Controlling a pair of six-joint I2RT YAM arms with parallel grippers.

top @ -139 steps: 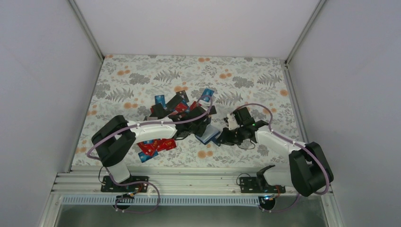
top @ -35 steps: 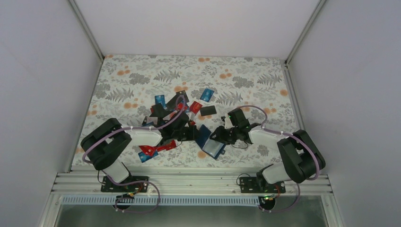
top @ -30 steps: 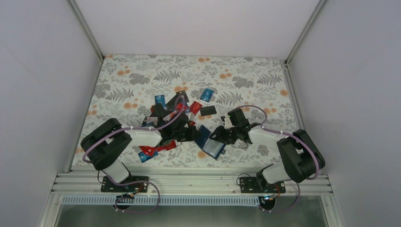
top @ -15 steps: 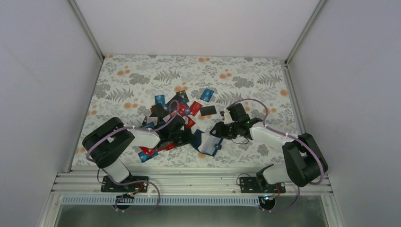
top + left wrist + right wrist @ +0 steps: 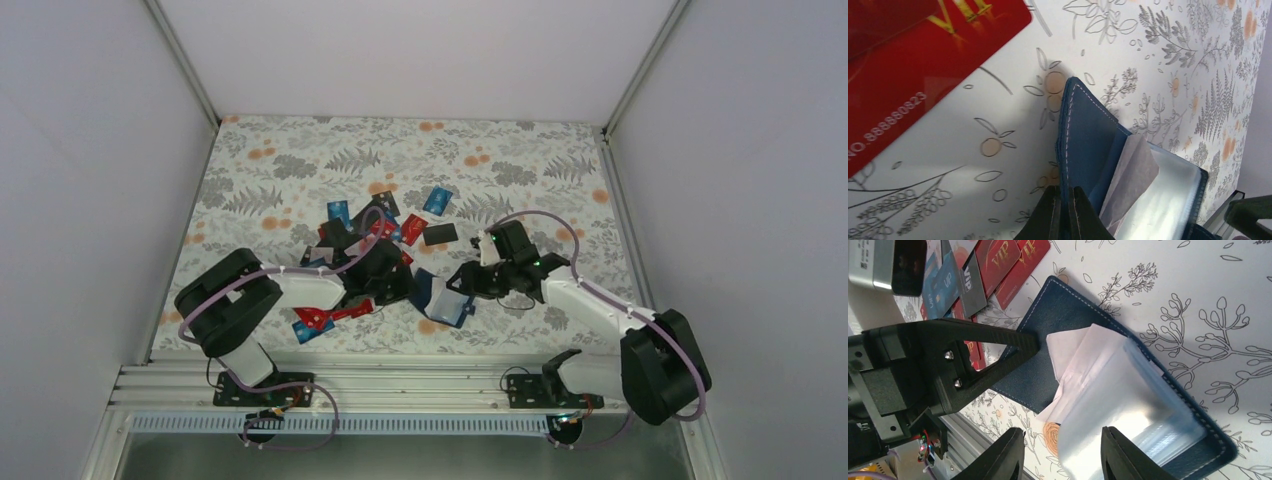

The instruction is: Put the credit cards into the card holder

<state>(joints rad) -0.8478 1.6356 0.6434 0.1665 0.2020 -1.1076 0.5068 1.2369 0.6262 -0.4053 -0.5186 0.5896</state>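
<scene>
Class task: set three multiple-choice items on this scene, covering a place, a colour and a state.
1. Where is the card holder? A far back left; B between the left hand and the right hand; C far back right.
2. Its cover is: A navy blue; B red; C green.
3. The left hand is: A wide open; B out of view; C shut on the cover's edge.
Answers: 1 B, the top view shows it between them; 2 A, both wrist views show navy; 3 C, its fingers pinch the cover.

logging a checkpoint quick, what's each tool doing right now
left tool: closed on the cover edge of the dark navy stitched folding card holder
right tool: open, holding nothing
</scene>
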